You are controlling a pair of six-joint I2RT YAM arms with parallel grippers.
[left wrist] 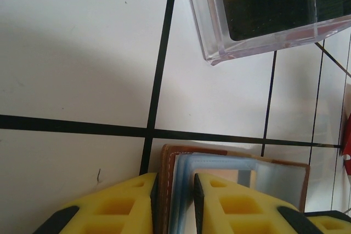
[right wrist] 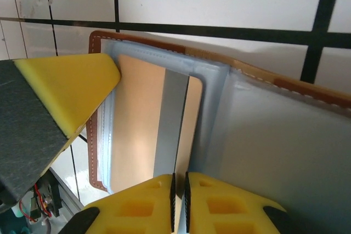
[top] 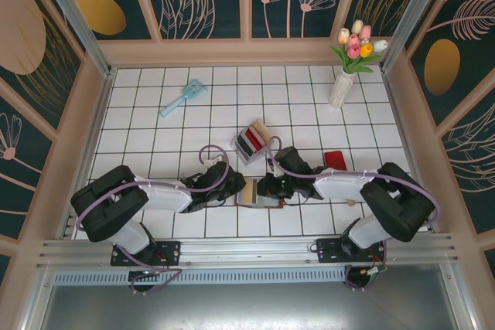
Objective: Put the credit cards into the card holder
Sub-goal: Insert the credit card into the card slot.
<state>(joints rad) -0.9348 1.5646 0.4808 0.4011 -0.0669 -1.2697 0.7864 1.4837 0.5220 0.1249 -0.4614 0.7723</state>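
While lying open on the surface [top: 139,137], clamped at its brown cover and clear sleeves by the left end effector [left wrist: 175,186]: the card holder [left wrist: 285,182]. Closed thin on a tan credit card [right wrist: 137,124] at the right end effector [right wrist: 179,182], laid flat over the holder's sleeve page just ahead. Farther ahead of the left end effector, a clear tray [left wrist: 219,47].

Upper left on the white tiled table [top: 139,125], a pale blue brush [top: 183,97] lies at a slant. Upper right, there's a white vase [top: 341,88] standing upright, full of tulips [top: 357,42]. Dead centre, a clear plastic tray [top: 235,143] sits askew, and right of it, apart, lies a flat red rectangular item.
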